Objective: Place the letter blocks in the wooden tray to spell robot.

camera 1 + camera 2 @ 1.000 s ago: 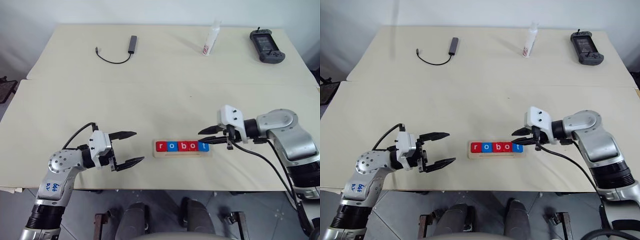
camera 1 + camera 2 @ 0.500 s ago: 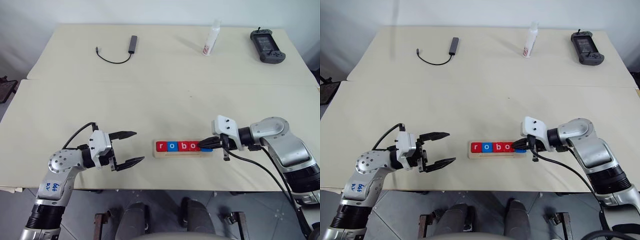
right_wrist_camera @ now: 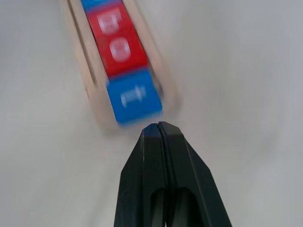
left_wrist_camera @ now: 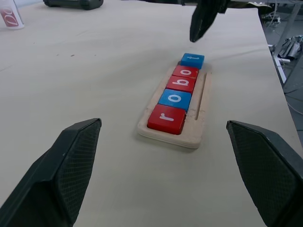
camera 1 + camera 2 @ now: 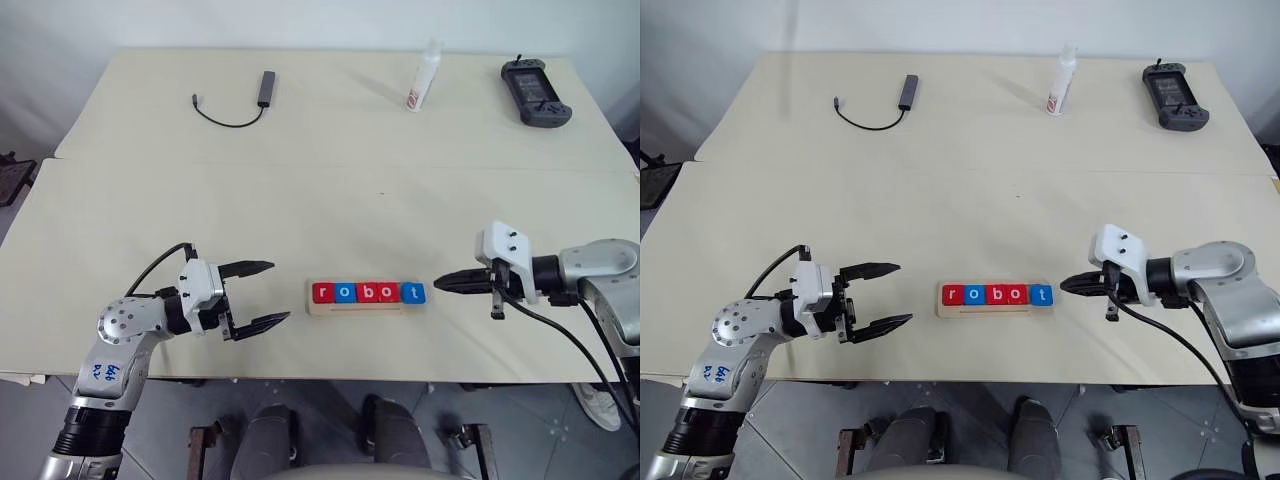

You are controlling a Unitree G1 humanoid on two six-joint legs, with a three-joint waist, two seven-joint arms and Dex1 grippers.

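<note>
The wooden tray (image 5: 365, 307) lies near the table's front edge with the letter blocks (image 5: 367, 292) in a row on it, reading r, o, b, o, t: red, blue, red, red, blue. The blue t block (image 3: 134, 98) sits raised on the tray's right rim. My right gripper (image 5: 440, 283) is shut and empty, its tip a short way right of that block and clear of it. My left gripper (image 5: 266, 293) stands open and empty to the left of the tray, pointing at it, with the tray (image 4: 196, 118) seen between its fingers (image 4: 71, 165).
At the table's far side lie a black cable with an adapter (image 5: 240, 103), a small white bottle (image 5: 424, 78) and a black handheld controller (image 5: 535, 92). A seam (image 5: 300, 163) crosses the tabletop between the two table halves.
My right gripper has shut and pulled away to the right from the tray's right end, leaving the blue t block on the tray's right rim. The left arm has kept still.
</note>
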